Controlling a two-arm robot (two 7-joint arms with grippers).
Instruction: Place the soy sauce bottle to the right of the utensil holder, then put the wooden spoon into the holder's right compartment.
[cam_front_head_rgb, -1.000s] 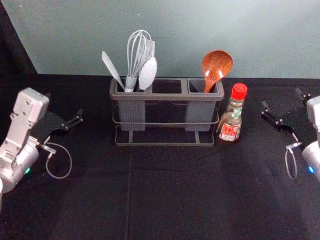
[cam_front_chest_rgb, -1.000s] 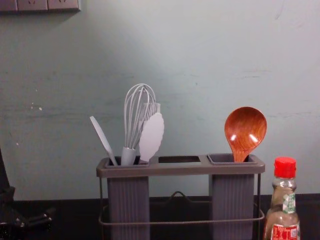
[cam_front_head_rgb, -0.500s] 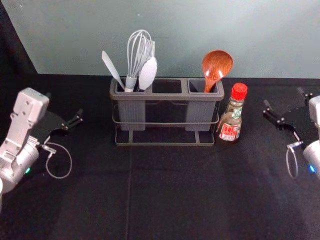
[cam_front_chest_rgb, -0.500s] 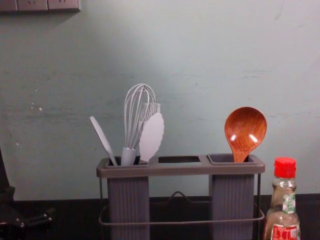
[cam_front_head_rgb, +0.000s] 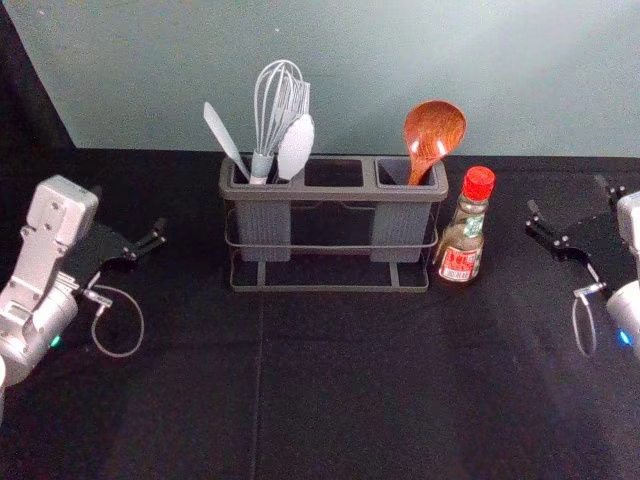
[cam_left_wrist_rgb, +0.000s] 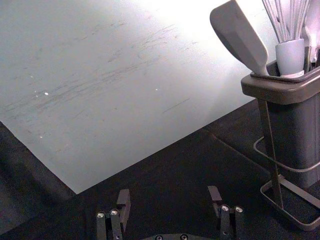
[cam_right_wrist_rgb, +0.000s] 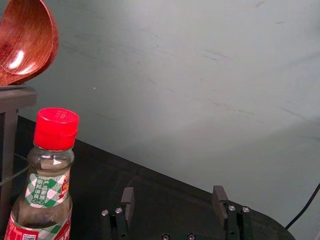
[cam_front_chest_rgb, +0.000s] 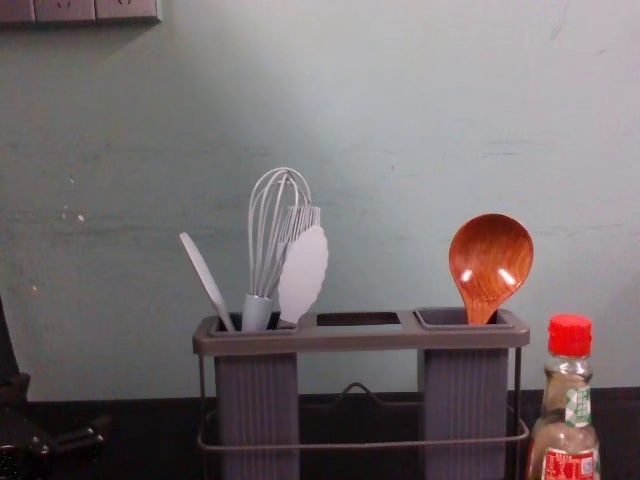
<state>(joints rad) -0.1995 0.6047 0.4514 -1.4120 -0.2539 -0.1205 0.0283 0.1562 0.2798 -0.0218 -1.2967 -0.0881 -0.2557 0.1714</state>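
A soy sauce bottle (cam_front_head_rgb: 462, 235) with a red cap stands upright just right of the grey utensil holder (cam_front_head_rgb: 333, 290). Its green-and-white checked neck label (cam_right_wrist_rgb: 37, 190) bears Chinese characters too small to read surely; the red label (cam_right_wrist_rgb: 20, 233) below carries a square code. The wooden spoon (cam_front_head_rgb: 433, 135) leans bowl-up in the right compartment, a whisk (cam_front_head_rgb: 265, 125) in the left. The left gripper (cam_front_head_rgb: 128, 212), left of the holder, and right gripper (cam_front_head_rgb: 567, 196), right of the bottle, are spread open and hold nothing.

Find clear, red-capped bottle (cam_front_head_rgb: 463, 238) upright just right of grey, standing holder (cam_front_head_rgb: 335, 194); find glossy reddish-brown spoon (cam_front_head_rgb: 434, 130) tilted, bowl-up, in right compartment (cam_front_head_rgb: 398, 228).
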